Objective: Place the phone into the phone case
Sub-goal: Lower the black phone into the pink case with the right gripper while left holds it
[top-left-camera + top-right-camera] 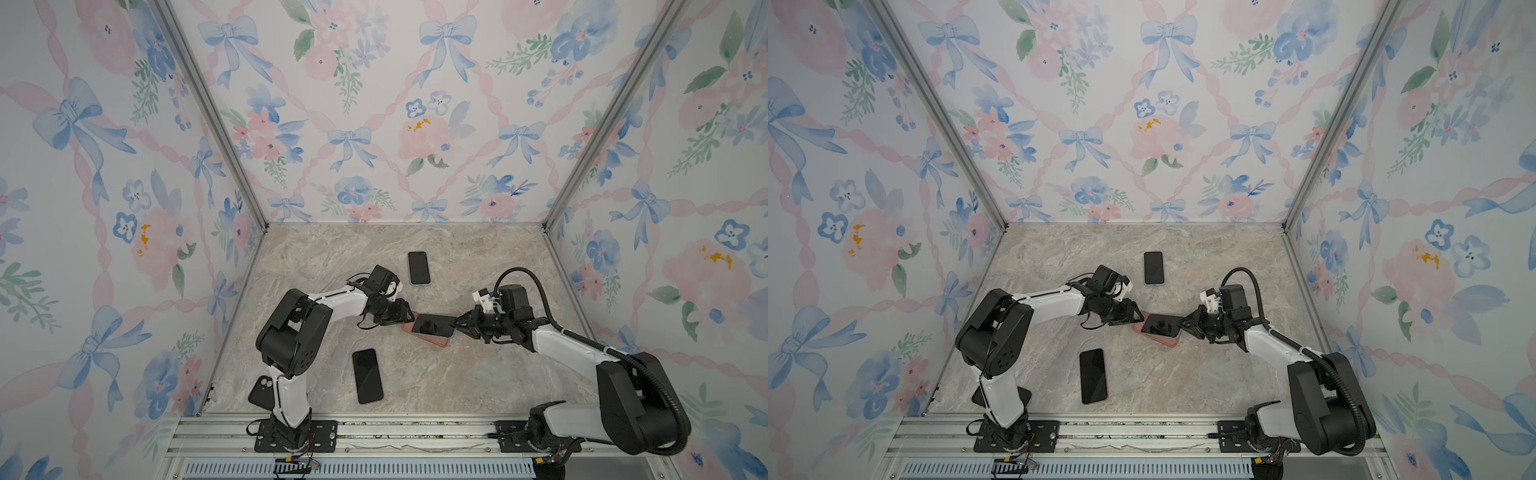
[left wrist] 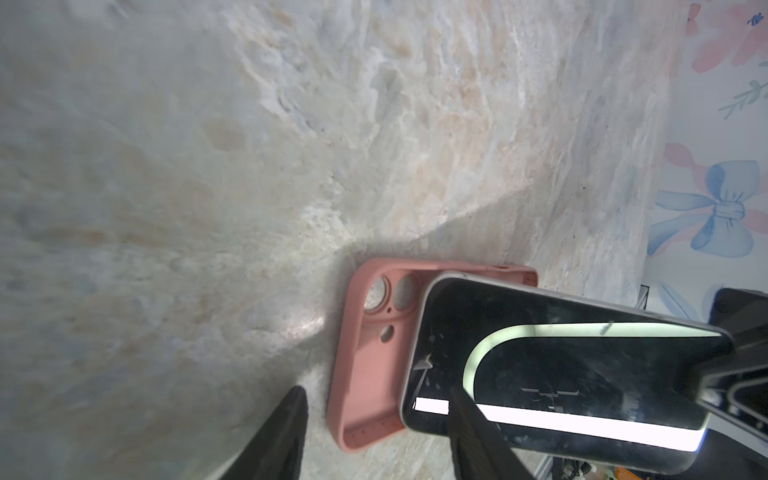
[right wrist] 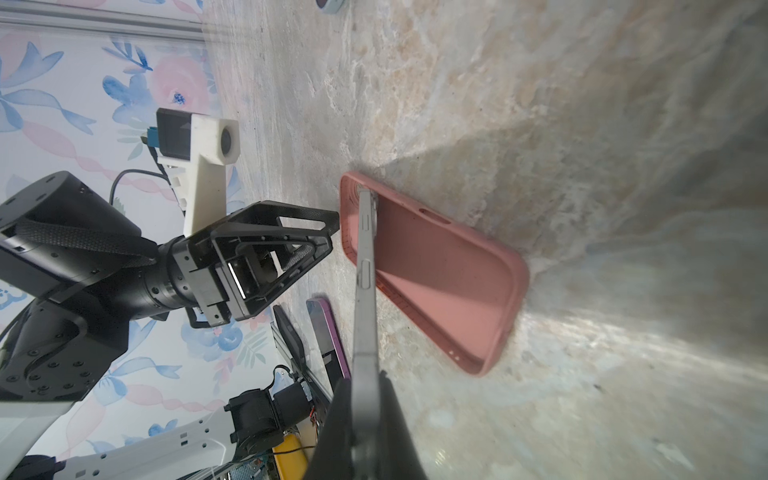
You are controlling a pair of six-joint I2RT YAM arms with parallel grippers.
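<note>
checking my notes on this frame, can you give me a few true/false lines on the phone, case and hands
1. The right hand is shut on the phone. True.
2. The phone sits fully in the pink case. False: it is tilted over the case, only its far end down.
3. The left hand grips the phone. False: it is open beside the case.
4. Two other phones lie flat on the table. True.

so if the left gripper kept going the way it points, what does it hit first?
Probably the phone held by the right gripper, over the pink case; left gripper looks open beside its near end. Depth unclear.
</note>
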